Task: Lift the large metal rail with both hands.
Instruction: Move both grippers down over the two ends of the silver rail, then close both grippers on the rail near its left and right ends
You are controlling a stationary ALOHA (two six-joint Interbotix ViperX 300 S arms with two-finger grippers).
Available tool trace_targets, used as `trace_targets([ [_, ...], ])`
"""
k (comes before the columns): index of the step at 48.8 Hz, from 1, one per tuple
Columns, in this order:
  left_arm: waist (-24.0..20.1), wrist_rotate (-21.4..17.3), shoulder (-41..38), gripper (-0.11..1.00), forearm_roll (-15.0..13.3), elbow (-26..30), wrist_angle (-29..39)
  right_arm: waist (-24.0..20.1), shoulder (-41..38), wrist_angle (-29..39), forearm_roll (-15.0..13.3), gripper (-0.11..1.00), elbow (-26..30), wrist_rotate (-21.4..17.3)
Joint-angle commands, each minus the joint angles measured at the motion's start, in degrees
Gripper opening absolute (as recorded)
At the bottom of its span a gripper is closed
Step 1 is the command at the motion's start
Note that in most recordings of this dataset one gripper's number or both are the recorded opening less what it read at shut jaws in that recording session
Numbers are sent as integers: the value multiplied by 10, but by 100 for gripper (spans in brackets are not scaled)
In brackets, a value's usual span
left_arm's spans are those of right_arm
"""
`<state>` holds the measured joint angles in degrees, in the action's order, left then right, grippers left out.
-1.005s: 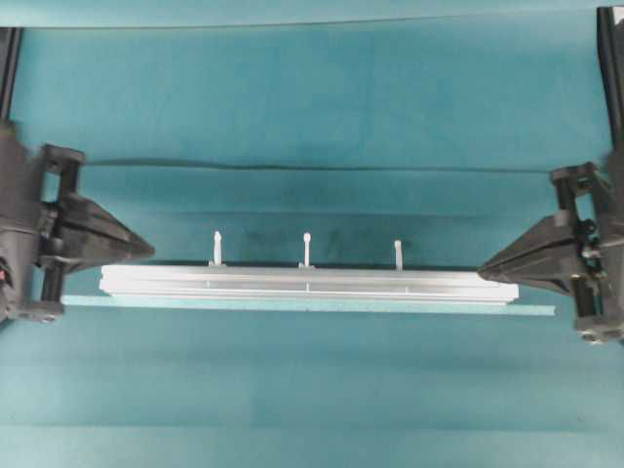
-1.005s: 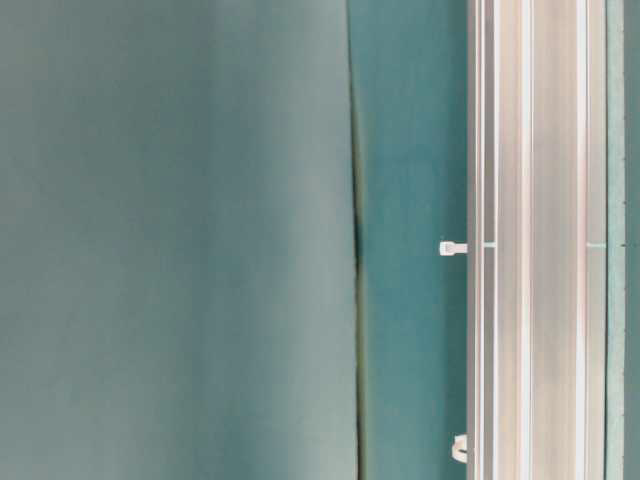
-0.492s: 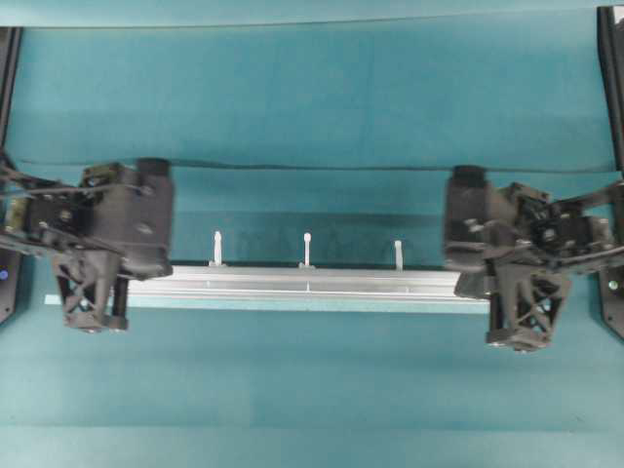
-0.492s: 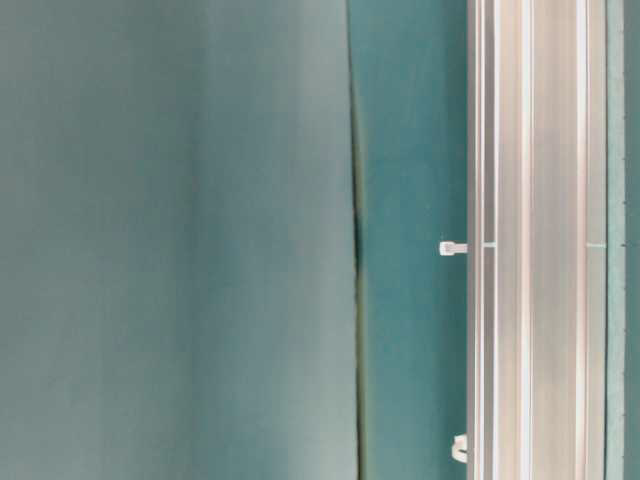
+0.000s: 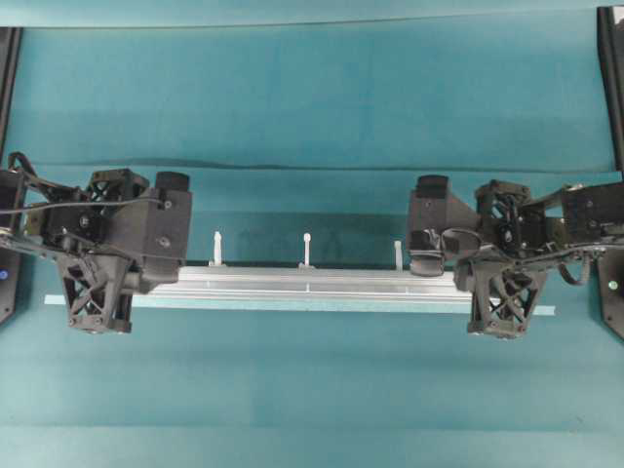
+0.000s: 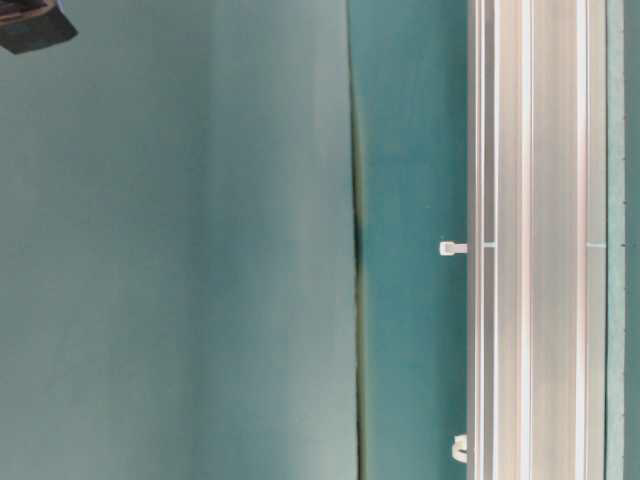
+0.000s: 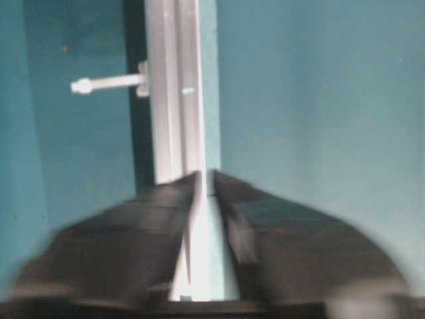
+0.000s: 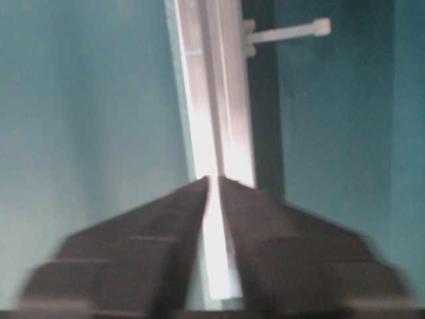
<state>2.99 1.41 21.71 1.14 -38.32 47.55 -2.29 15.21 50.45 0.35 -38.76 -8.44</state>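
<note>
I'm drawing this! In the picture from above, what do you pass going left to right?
Left end effector → first white peg → middle white peg → third white peg → right end effector, all along the large metal rail.

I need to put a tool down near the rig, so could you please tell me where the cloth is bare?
Bare: the wide band beyond the rail and its pegs, and the strip nearer than the tape strip. Crowded: both rail ends, under the left gripper and right gripper.
</note>
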Motion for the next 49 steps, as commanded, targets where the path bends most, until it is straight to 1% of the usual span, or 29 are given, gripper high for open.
trace_targets([
  [1, 0, 3, 2, 46, 2, -3, -2, 1, -9, -9, -1, 45, 6, 17],
  [4, 2, 4, -2, 66, 1, -9, -2, 0, -13, -11, -2, 63, 8, 23],
  [7, 2, 5, -4, 82, 1, -11, -2, -3, -18, -13, -4, 80, 9, 25],
  [10, 0, 8, -10, 95, 1, -17, -3, -7, -24, -14, -12, 92, 7, 25],
  [12, -2, 10, -14, 99, 1, -22, -5, -10, -31, -14, -29, 96, 6, 25],
  [17, -6, 11, -28, 99, 2, -38, -22, -12, -46, -18, -49, 97, 9, 22],
  [24, -8, 15, -54, 99, 2, -47, -63, -12, -65, -53, -49, 97, 5, 22],
  [33, -12, 4, -104, 99, 2, -56, -94, -12, -84, -101, -50, 97, -22, 21],
  [49, -35, 4, -165, 99, 1, -62, -172, -11, -99, -142, -50, 97, -54, 21],
])
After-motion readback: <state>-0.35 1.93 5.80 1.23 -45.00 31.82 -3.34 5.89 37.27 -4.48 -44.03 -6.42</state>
